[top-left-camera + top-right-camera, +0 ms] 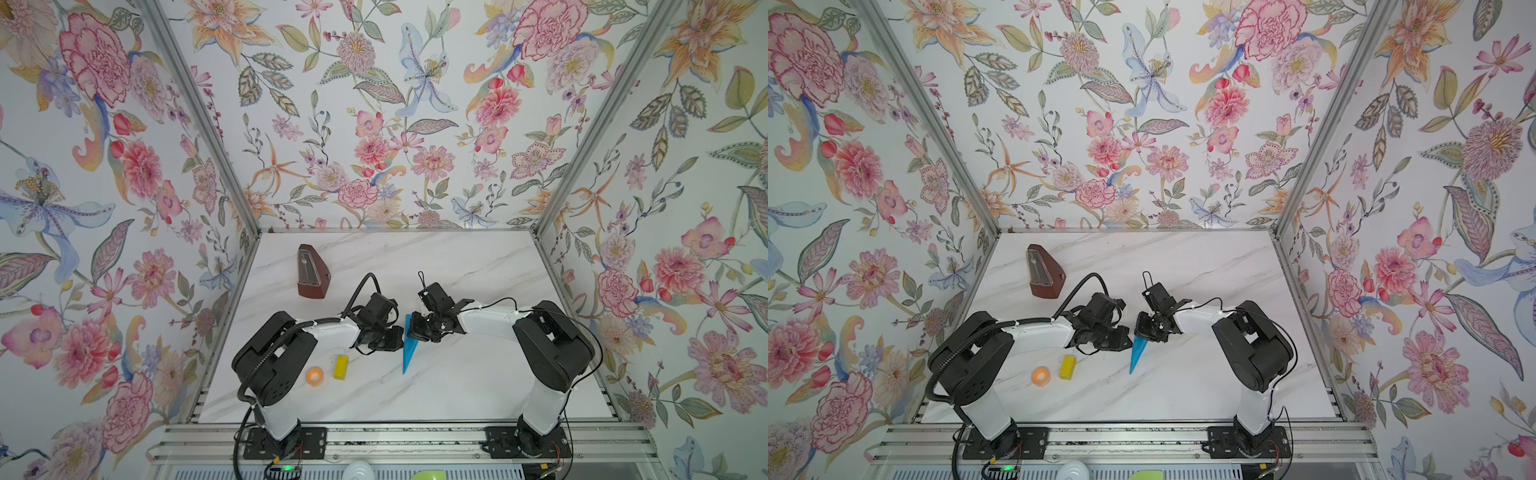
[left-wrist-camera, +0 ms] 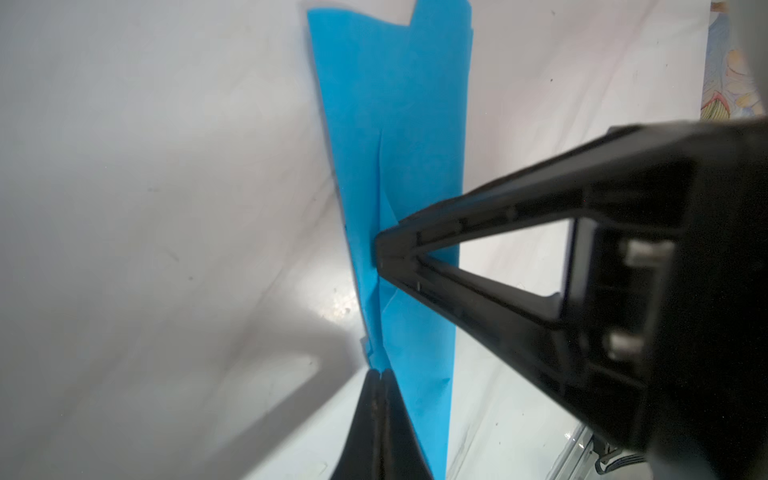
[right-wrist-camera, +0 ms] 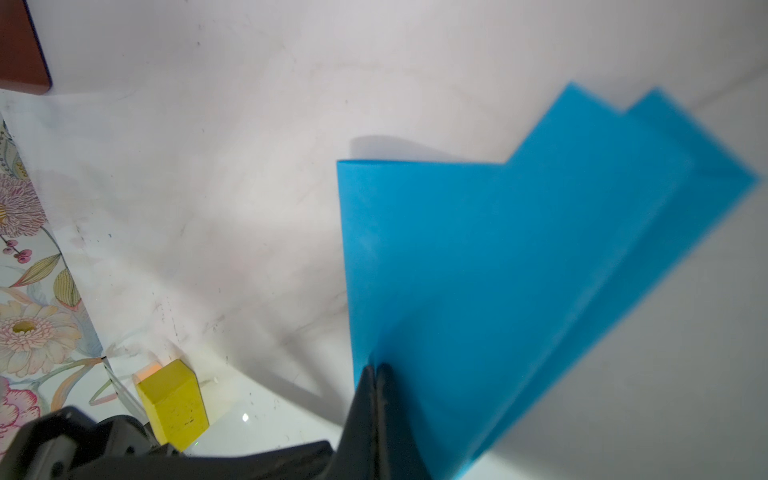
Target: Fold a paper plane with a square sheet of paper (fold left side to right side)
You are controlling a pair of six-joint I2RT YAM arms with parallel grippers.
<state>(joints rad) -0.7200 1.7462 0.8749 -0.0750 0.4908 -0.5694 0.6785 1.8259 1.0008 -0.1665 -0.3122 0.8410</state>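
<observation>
- Left wrist view: the paper plane is already a narrow, layered dart with its creases set. Judged late stage, with only wing shaping or release left.
- Left gripper: jaws together, tips at the plane's edge; cannot tell whether a layer is nipped.
- Right gripper: jaws together, apparently clamped on a layer; the paper fans out from its tips.
- In both top views the plane sits between the two grippers, nose pointing away from them.

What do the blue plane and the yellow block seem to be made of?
The plane looks like thin matte paper: sharp creases, layered edges. The block is probably painted wood, perhaps plastic: matte yellow faces with small dark specks.
</observation>
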